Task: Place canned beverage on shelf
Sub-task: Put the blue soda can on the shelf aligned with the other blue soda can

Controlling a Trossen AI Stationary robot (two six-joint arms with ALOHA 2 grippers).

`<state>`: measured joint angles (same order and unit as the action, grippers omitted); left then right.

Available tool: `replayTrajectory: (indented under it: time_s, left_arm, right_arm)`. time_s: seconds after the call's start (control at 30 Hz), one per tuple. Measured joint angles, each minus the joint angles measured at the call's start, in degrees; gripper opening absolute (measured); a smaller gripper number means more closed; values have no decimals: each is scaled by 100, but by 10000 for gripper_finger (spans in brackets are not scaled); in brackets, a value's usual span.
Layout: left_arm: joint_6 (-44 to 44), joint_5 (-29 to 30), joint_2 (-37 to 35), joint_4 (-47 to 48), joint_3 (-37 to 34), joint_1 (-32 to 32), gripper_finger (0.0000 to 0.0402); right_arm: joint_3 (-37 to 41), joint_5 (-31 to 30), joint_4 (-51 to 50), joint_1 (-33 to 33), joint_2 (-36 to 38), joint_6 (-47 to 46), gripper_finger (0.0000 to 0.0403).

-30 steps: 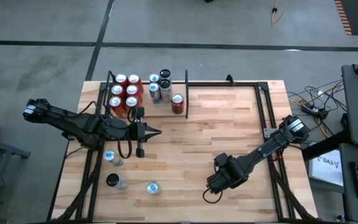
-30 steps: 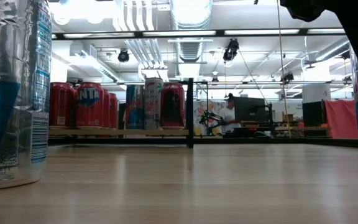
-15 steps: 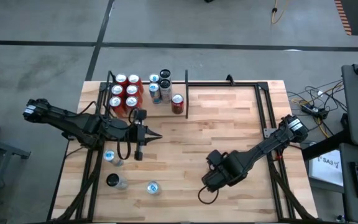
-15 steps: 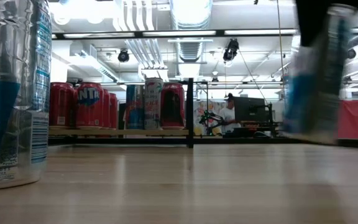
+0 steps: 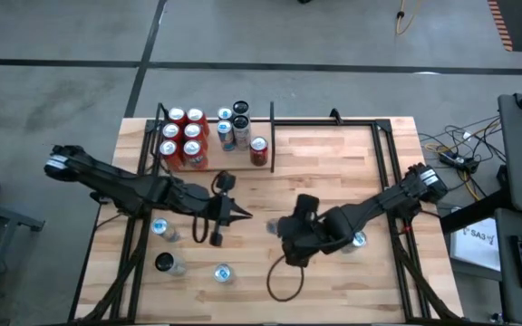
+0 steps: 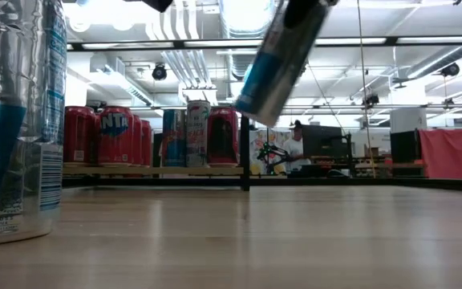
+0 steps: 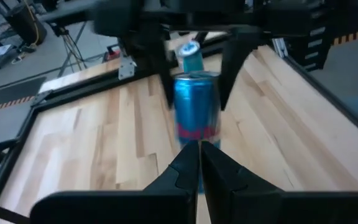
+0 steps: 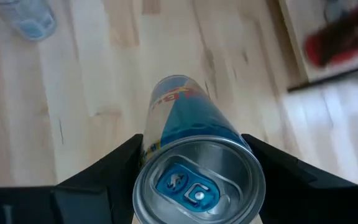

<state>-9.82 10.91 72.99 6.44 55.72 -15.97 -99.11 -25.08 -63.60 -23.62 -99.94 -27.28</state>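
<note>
Blue/silver can w/ red logo, tilted, is clamped betw. right gripper fingers, held above mid-table (clear of the wood). Left gripper, shut & empty, is pointed at it.

Bright overhead lighting; wrist views motion-blurred.

Overhead, table-level, two wrist views

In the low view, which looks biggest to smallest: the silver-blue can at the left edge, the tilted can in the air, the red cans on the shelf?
1. Silver-blue can, though only because it stands nearest the camera.
2. Tilted can, held by the right gripper.
3. Red cans on the shelf, farthest away.
</note>
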Motion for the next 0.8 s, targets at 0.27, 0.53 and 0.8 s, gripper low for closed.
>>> replayTrajectory:
  time_s: [0.27, 0.53, 0.8]
  left_arm:
    - [196, -298, 506, 5, -2, 1, 52]
    - [281, 218, 804, 2, -4, 25, 169]
    - [265, 1310, 929, 2, -4, 49, 259]
  right_arm:
    - [2, 13, 320, 279, 2, 1377, 229]
    - [2, 0, 691, 394, 4, 2331, 229]
    - [-146, -2, 833, 490, 4, 3125, 229]
